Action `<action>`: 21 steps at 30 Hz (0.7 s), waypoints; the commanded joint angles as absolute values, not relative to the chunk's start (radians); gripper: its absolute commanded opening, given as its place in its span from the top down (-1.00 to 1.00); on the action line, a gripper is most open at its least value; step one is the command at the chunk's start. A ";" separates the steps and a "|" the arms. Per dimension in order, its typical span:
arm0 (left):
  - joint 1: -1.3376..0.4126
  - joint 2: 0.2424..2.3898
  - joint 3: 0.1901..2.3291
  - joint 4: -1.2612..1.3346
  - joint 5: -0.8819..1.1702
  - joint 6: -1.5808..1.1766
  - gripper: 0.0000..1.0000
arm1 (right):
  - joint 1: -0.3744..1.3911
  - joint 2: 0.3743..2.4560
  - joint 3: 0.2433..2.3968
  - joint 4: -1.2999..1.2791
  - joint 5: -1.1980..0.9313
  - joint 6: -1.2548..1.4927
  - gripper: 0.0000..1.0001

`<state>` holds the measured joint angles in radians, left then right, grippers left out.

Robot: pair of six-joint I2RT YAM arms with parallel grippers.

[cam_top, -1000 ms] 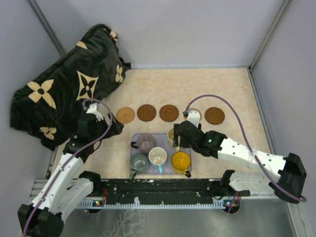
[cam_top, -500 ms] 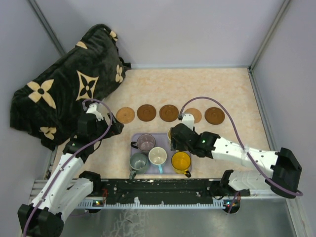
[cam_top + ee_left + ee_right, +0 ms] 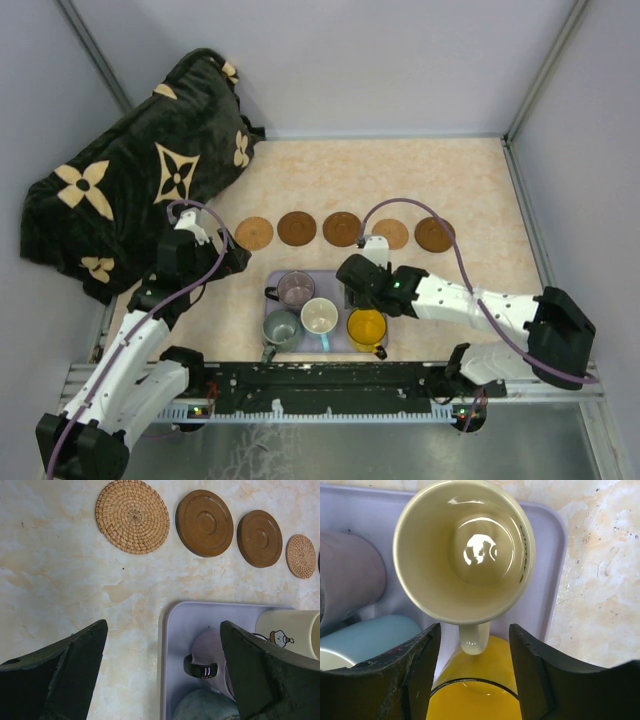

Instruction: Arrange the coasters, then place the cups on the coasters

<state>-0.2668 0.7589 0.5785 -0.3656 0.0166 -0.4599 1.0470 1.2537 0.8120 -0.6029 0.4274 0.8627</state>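
**Cup location.** The cream cup (image 3: 465, 550) stands upright in the 1 o'clock corner of the lavender tray (image 3: 549, 570). In the right wrist view its handle points to 6 o'clock. The yellow cup (image 3: 470, 680) sits just beside that handle, and a smoky purple cup (image 3: 350, 575) is close at 9 o'clock. The coasters (image 3: 342, 229) lie in a row at 12 o'clock of the tray, all bare.

**Pincer state.** The right gripper (image 3: 474, 632) has its jaws apart, one on each side of the handle. A gap shows on both sides, so nothing is clamped yet. The left gripper (image 3: 163, 625) is spread wide and empty, hovering near the tray's 10 o'clock corner.

**Handling.** The cup looks like glazed ceramic: rigid, slick, and likely to chip if knocked.

- Take hold across the handle loop, close to the wall.
- Expect the body to hang off-centre and tilt in the pads.
- Lift vertically, because the neighbouring cups leave little side clearance.
- As an alternative hold, pinch the rim at 3 o'clock, where the tray is clear.
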 commanded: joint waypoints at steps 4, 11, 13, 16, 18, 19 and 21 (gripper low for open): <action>-0.270 0.750 0.575 -0.347 0.005 -0.460 -0.99 | 1.057 1.300 0.847 -0.614 0.483 0.897 -0.12; -0.270 0.755 0.575 -0.343 0.006 -0.459 -0.99 | 1.057 1.325 0.853 -0.609 0.496 0.911 -0.01; -0.270 0.757 0.575 -0.343 0.006 -0.461 -0.99 | 1.057 1.328 0.855 -0.605 0.496 0.912 0.00; -0.270 0.758 0.575 -0.342 0.006 -0.460 -0.99 | 1.058 1.333 0.861 -0.599 0.497 0.911 0.01; -0.270 0.755 0.574 -0.342 0.006 -0.461 -0.99 | 1.058 1.341 0.866 -0.598 0.499 0.909 0.01; -0.269 0.755 0.574 -0.342 0.006 -0.460 -0.99 | 1.057 1.346 0.870 -0.598 0.499 0.909 0.03; -0.270 0.755 0.572 -0.343 0.008 -0.460 -0.99 | 1.058 1.353 0.876 -0.597 0.499 0.905 0.06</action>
